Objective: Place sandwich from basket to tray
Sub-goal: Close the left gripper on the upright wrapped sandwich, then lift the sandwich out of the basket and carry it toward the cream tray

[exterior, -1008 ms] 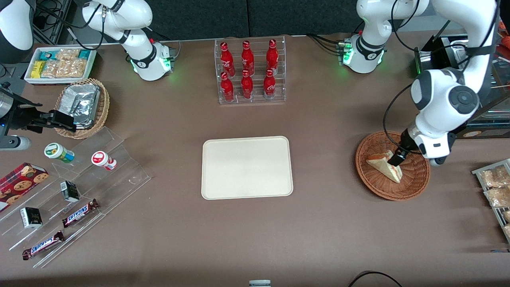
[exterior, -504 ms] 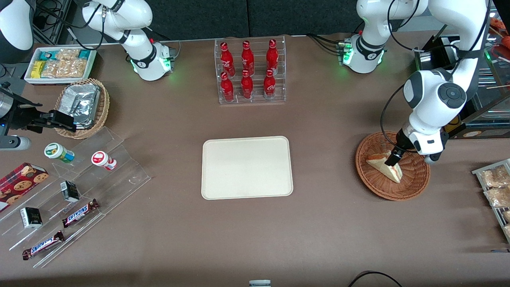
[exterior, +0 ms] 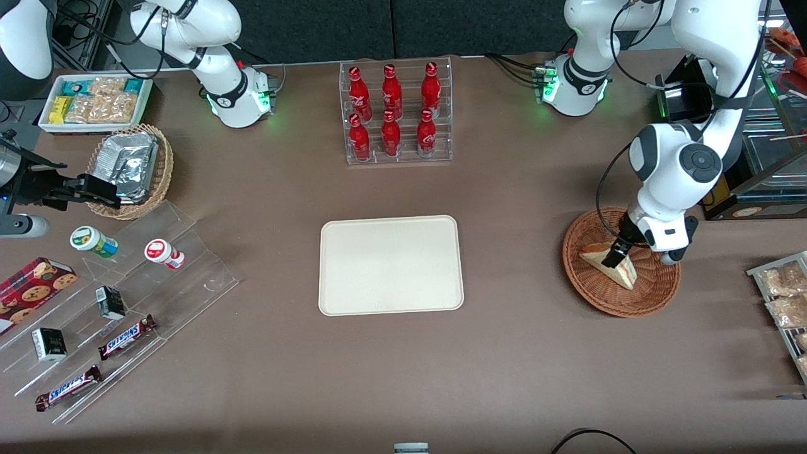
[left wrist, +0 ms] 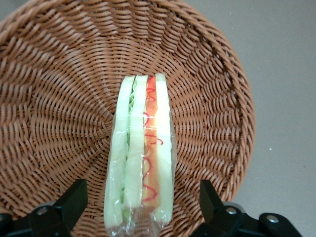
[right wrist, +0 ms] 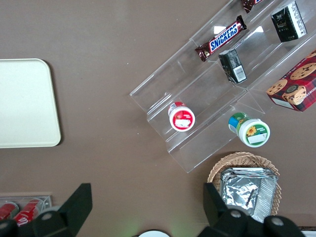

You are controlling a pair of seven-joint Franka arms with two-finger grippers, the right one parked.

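The sandwich (exterior: 621,272), a wrapped triangular wedge of white bread with red and pale green filling, lies in the round reddish-brown wicker basket (exterior: 656,293) toward the working arm's end of the table. My left gripper (exterior: 613,257) is low over the basket, open, with one finger (left wrist: 74,202) on each side of the sandwich (left wrist: 140,153) and a clear gap to it on both sides. The basket's weave (left wrist: 59,113) fills the left wrist view. The cream tray (exterior: 391,265) lies flat at mid-table, with nothing on it.
A clear rack of red bottles (exterior: 394,113) stands farther from the front camera than the tray. Toward the parked arm's end are a tan basket of foil packets (exterior: 131,167), a clear stepped stand with snacks (exterior: 120,309) and a white snack box (exterior: 94,101). Packets on a rack (exterior: 785,296) lie beside the basket.
My left gripper has moved down toward the sandwich, and the arm has swung with it. The sandwich has not moved.
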